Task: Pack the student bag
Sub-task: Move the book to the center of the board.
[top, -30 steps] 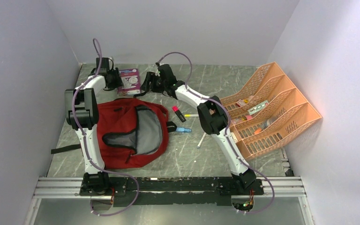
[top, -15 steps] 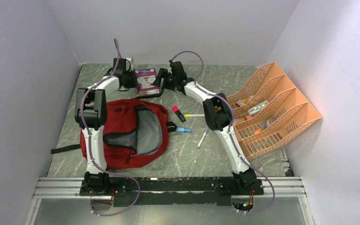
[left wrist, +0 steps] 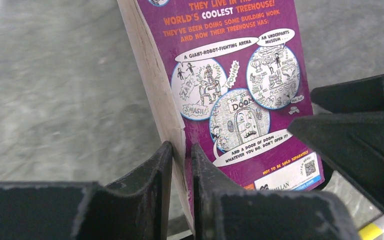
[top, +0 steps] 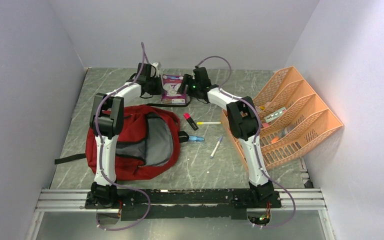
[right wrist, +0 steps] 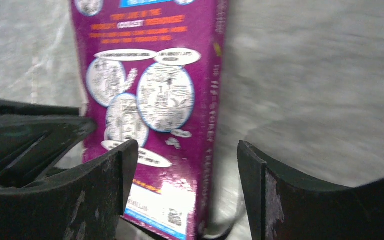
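Observation:
The student bag (top: 130, 147), dark red with its grey lining showing, lies unzipped on the table in front of the left arm. At the back of the table a purple paperback book (top: 174, 88) is pinched at its pale page edge by my left gripper (top: 159, 88). The left wrist view shows the jaws tight on that edge (left wrist: 181, 167), with the book's (left wrist: 230, 75) back cover facing the camera. My right gripper (top: 188, 91) is open. In the right wrist view its fingers (right wrist: 187, 175) straddle the spine side of the book (right wrist: 150, 85) with a gap left on the right.
A pink highlighter (top: 189, 120), a yellow pen (top: 209, 123), a blue item (top: 196, 138) and a white pen (top: 216, 147) lie between the bag and the orange desk organiser (top: 300, 115) at the right wall. The back wall is close behind both grippers.
Both arms have shifted right along the back of the table, and the book has moved with them. The left jaws have closed onto the book's edge.

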Robot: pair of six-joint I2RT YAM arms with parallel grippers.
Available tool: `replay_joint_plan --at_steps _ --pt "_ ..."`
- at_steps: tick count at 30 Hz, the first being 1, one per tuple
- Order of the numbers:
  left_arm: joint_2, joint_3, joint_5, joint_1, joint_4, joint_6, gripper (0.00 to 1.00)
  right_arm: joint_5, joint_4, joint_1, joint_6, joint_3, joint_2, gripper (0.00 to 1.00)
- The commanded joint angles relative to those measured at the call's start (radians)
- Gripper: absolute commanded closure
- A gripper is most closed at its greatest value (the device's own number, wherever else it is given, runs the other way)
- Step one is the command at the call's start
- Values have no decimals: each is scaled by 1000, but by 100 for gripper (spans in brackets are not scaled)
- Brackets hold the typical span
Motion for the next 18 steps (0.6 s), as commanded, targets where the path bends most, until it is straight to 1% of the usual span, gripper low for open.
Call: replay_joint_plan --at_steps 1,4,6,9,13,16,18 --pt "77 -13 92 -74 -80 -15 81 149 -13 -59 -51 -138 -114 23" --pt "86 -9 113 -100 -73 -33 82 107 5 -103 -39 -190 -158 23" --pt "94 -1 119 -119 -75 -37 82 38 28 -130 -33 -219 -170 23" --pt "106 6 117 -141 -80 -39 83 -71 16 -156 -26 -222 -160 23" --pt "119 6 111 -150 -83 -41 87 -156 -4 -163 -21 -223 -140 23" --pt "129 8 75 -151 -103 -36 91 -213 -6 -167 6 -230 -122 25" --pt "138 18 22 -151 -138 -40 94 -237 4 -170 29 -247 -118 27"
